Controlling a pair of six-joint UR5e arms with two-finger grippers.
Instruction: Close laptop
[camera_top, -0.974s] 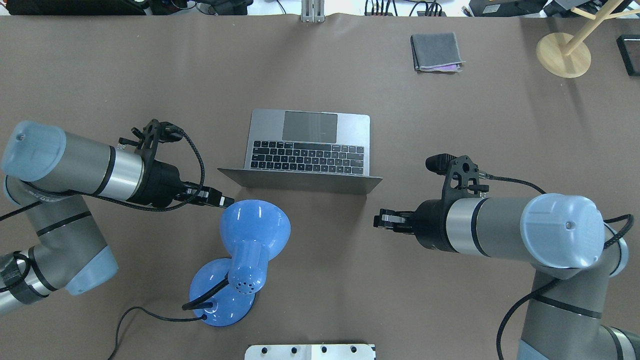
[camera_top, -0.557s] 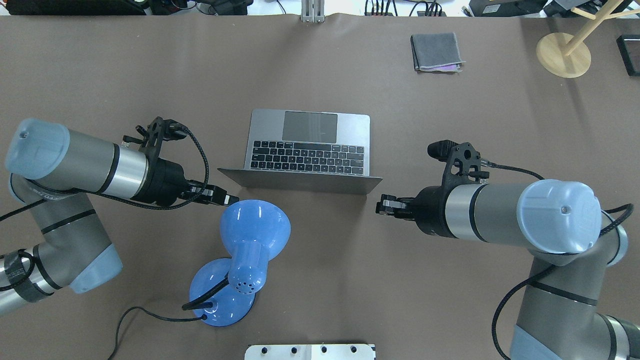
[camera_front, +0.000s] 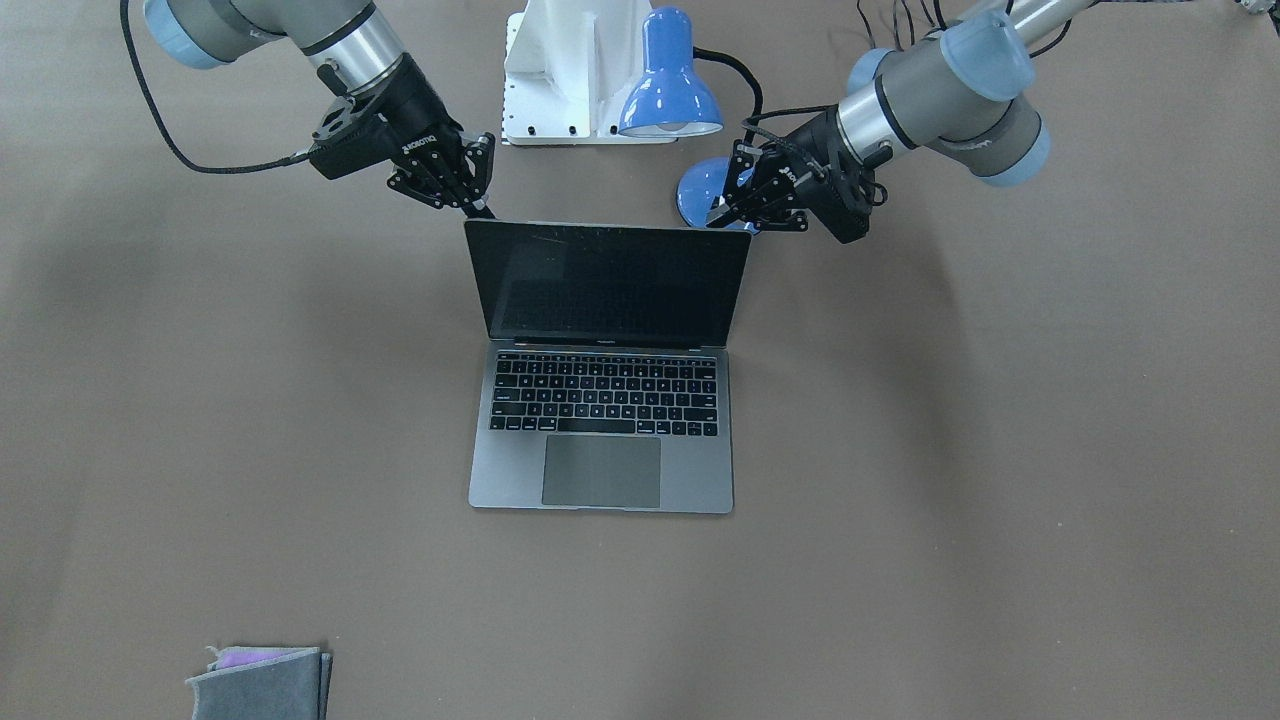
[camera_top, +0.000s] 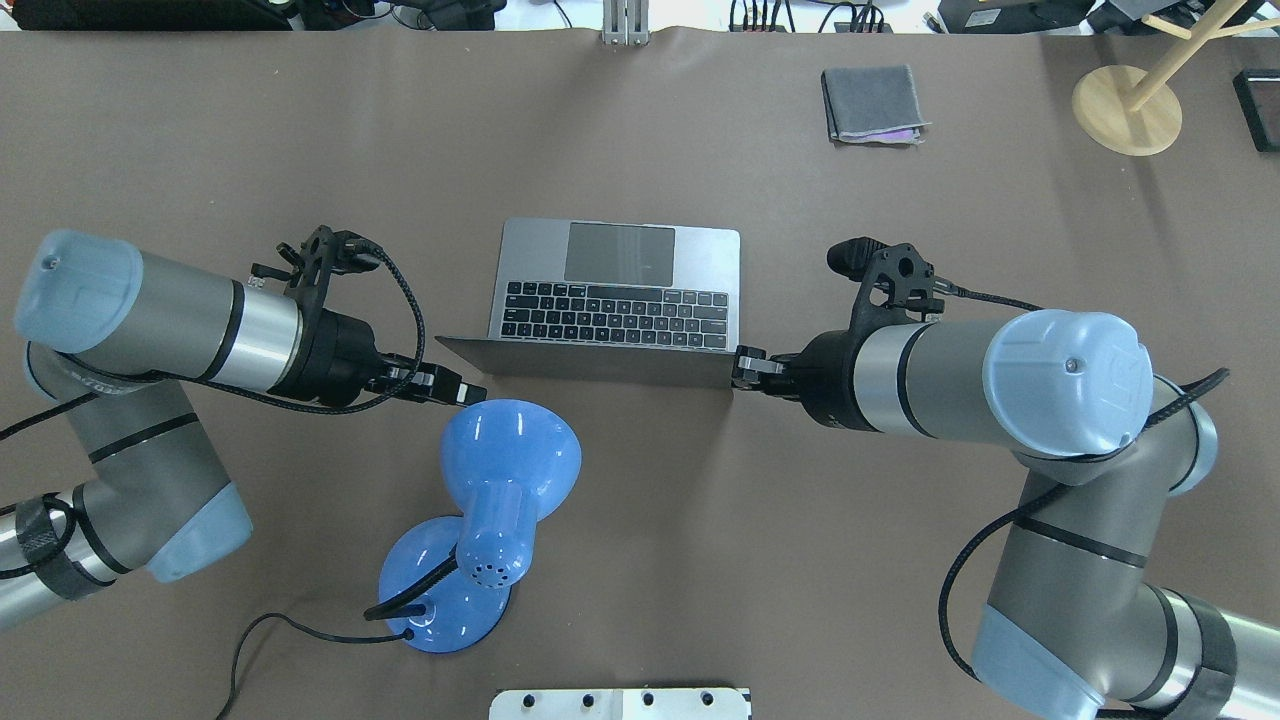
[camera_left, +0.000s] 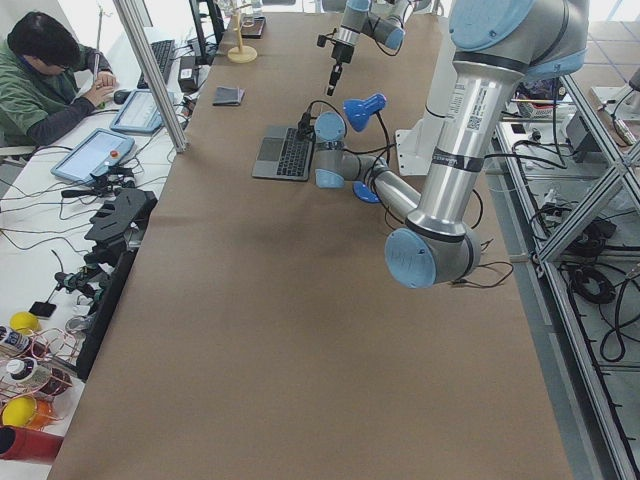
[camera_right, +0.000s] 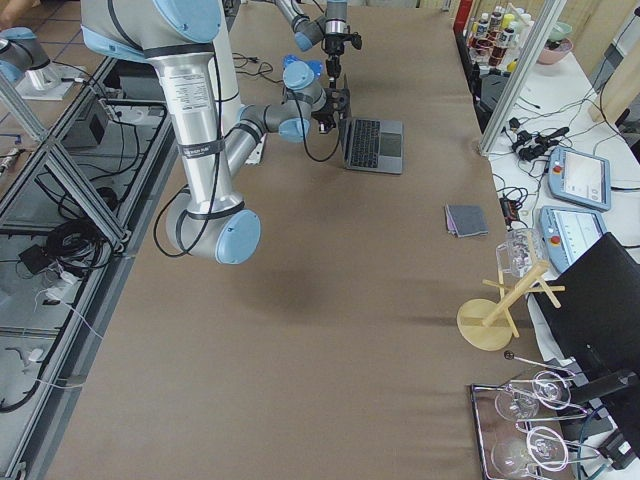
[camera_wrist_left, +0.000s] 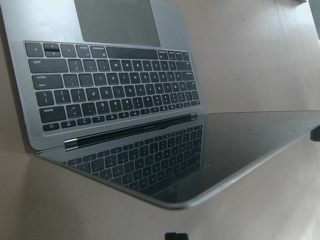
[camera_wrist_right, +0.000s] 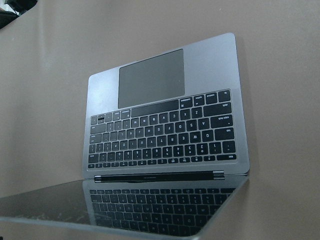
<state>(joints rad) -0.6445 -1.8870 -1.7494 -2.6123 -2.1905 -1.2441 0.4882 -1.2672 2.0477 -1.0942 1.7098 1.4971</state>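
The space-grey laptop (camera_top: 620, 300) stands open in the middle of the table, its black screen (camera_front: 610, 285) tilted back toward me. It also shows in the left wrist view (camera_wrist_left: 115, 95) and the right wrist view (camera_wrist_right: 160, 130). My right gripper (camera_top: 745, 363) is shut and touches the right top corner of the lid; it also shows in the front view (camera_front: 476, 200). My left gripper (camera_top: 468, 390) is shut, just behind the lid's left top corner and beside the lamp; it also shows in the front view (camera_front: 738, 208).
A blue desk lamp (camera_top: 510, 460) stands just behind the lid, right under my left gripper, with its cord trailing left. A folded grey cloth (camera_top: 872, 103) and a wooden stand (camera_top: 1127, 108) lie far right. A white base plate (camera_top: 620, 703) sits at the near edge.
My right gripper has moved forward and left, up to the lid's right top corner. My left gripper has crept forward and right toward the lid's left corner. The lid angle looks unchanged.
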